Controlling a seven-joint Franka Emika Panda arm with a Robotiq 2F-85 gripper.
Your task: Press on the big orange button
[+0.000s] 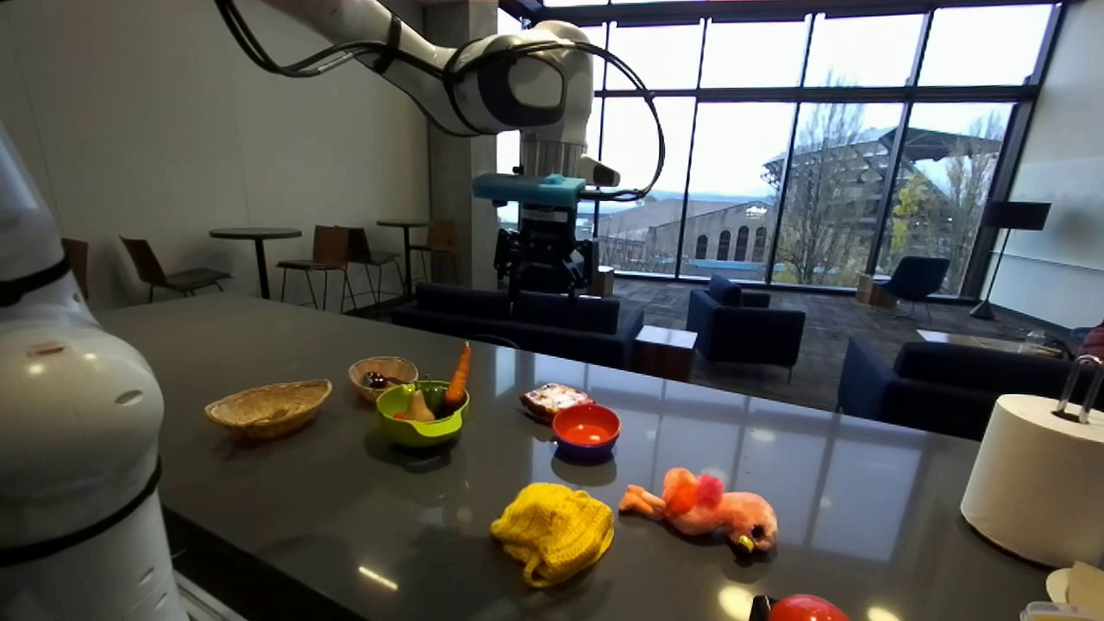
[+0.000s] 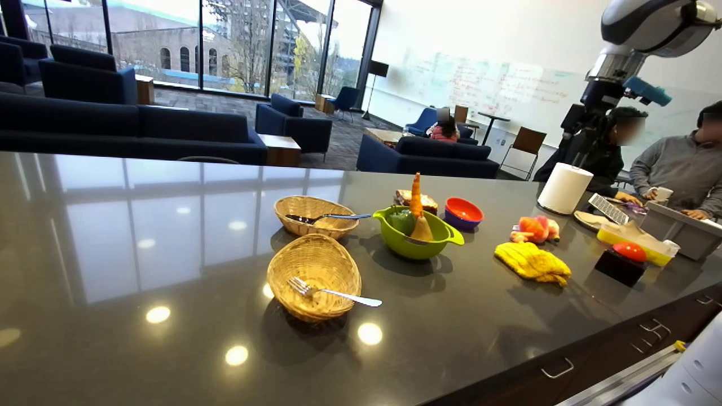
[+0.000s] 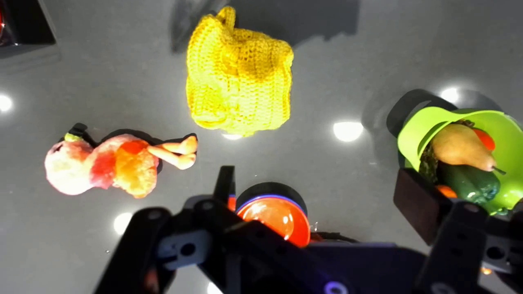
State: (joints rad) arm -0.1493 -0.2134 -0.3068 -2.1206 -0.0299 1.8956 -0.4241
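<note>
The big orange button [image 1: 808,609] is a glossy red-orange dome, cut off by the bottom edge in an exterior view. In an exterior view the whole button [image 2: 630,251] shows on top of a black box [image 2: 620,268] near the counter's front edge. In the wrist view only a sliver of the button [image 3: 1,22] shows at the top left edge. My gripper [image 1: 545,289] hangs high above the counter, well apart from the button. In the wrist view the gripper [image 3: 318,192] is open, its fingers wide apart with nothing between them at their height.
Below are a yellow knitted cloth [image 3: 241,77], a pink-orange plush bird [image 3: 102,163], a red and purple bowl [image 3: 282,216] and a green bowl [image 3: 408,143] with vegetables. Two baskets [image 2: 313,276] [image 2: 287,208], a paper towel roll [image 2: 566,189] and a yellow-edged container [image 2: 657,256] stand around.
</note>
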